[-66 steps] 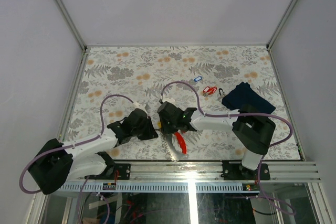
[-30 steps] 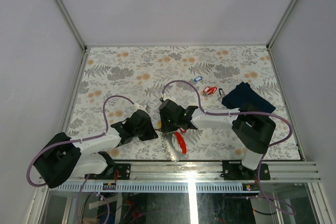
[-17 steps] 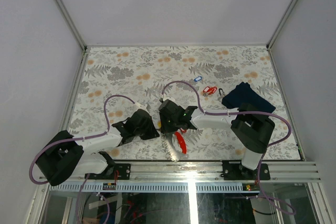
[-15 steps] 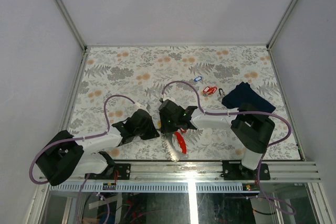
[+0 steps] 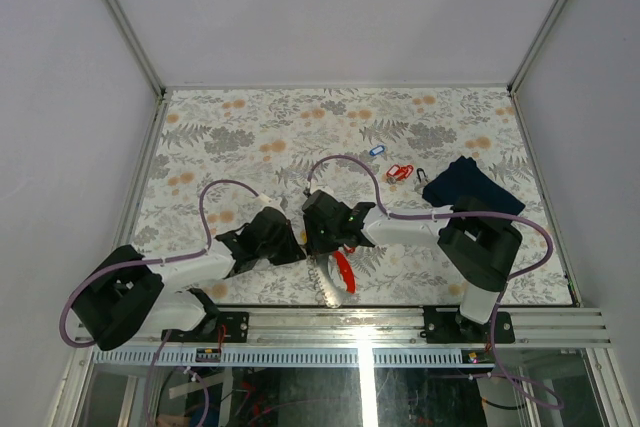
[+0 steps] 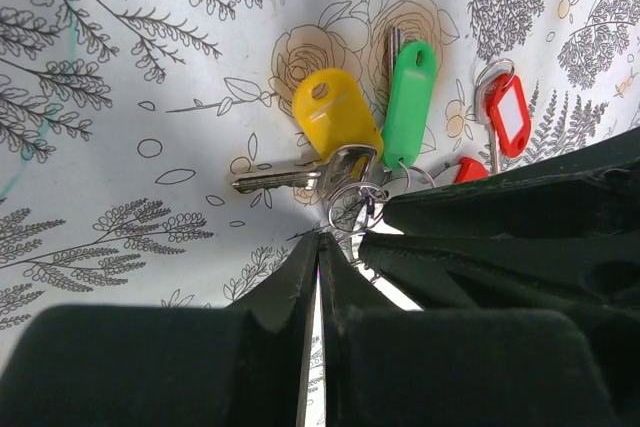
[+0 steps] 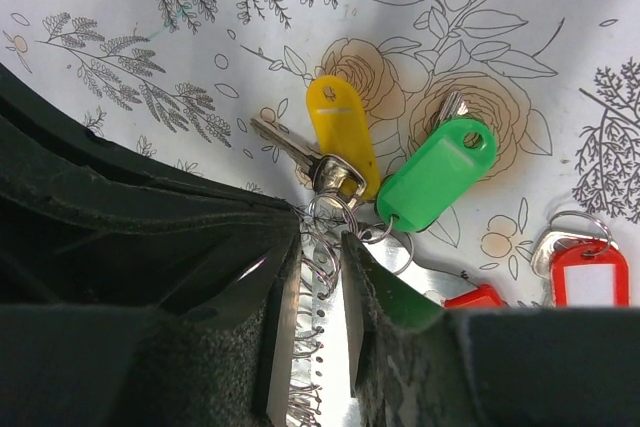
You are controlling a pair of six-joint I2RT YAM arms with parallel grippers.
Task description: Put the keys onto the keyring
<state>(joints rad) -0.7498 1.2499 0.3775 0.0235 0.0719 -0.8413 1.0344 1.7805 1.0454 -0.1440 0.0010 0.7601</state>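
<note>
The keys lie in a bunch on the flowered table: one with a yellow tag (image 6: 335,117) (image 7: 340,132), one with a green tag (image 6: 410,97) (image 7: 435,175), and a red-tagged one (image 6: 505,115) (image 7: 590,272) a little apart. The yellow and green ones hang on the small wire keyring (image 6: 352,205) (image 7: 333,209). My right gripper (image 7: 325,227) (image 5: 313,244) is part open at the keyring, the ring spanning its two pads. From the opposite side my left gripper (image 6: 320,237) (image 5: 297,242) is shut, its tips touching the ring's edge. In the top view both grippers hide the bunch.
A silvery perforated strip (image 7: 325,347) with a red part (image 5: 343,272) lies under the right gripper. Farther back right are a blue-tagged key (image 5: 376,150), red-tagged keys (image 5: 400,172), a small dark item (image 5: 422,176) and a folded navy cloth (image 5: 470,187).
My left gripper has crept a little to the right, closing on the right gripper and the bunch. The right gripper has hardly moved.
</note>
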